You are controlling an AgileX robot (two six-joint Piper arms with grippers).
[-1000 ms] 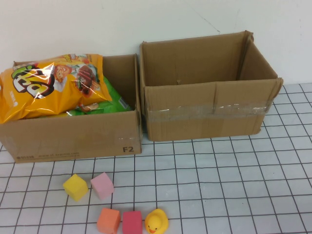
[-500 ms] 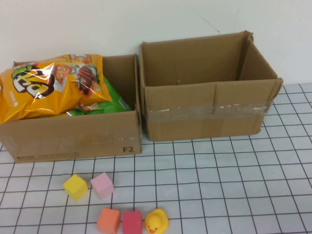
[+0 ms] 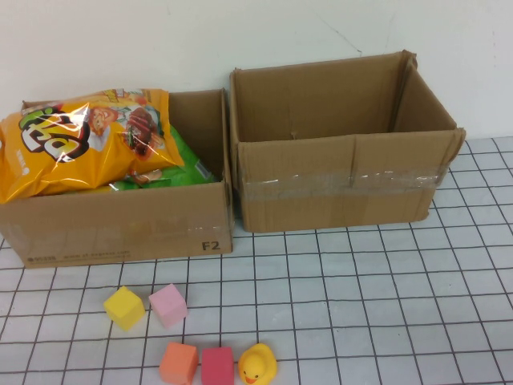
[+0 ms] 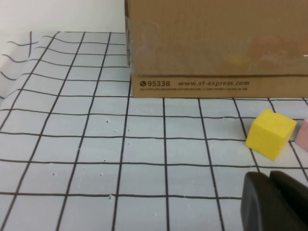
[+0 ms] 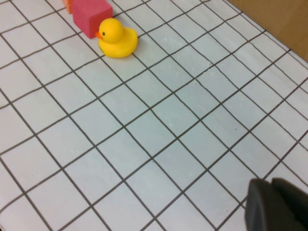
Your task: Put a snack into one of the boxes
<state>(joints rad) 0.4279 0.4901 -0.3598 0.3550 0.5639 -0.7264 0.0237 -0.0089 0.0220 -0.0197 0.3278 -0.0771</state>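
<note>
An orange snack bag (image 3: 80,140) lies on top of a green snack bag (image 3: 180,164) in the left cardboard box (image 3: 120,224). The right cardboard box (image 3: 345,188) stands open and looks empty. Neither arm shows in the high view. My left gripper (image 4: 270,179) is shut and empty, well above the table, short of the yellow cube (image 4: 270,133) and the left box's front wall (image 4: 216,48). My right gripper (image 5: 271,184) is shut and empty above the bare grid mat.
In front of the left box lie a yellow cube (image 3: 124,307), a pink cube (image 3: 168,305), an orange cube (image 3: 178,363), a red cube (image 3: 217,366) and a yellow rubber duck (image 3: 257,365). The duck (image 5: 116,37) and red cube (image 5: 91,15) show in the right wrist view.
</note>
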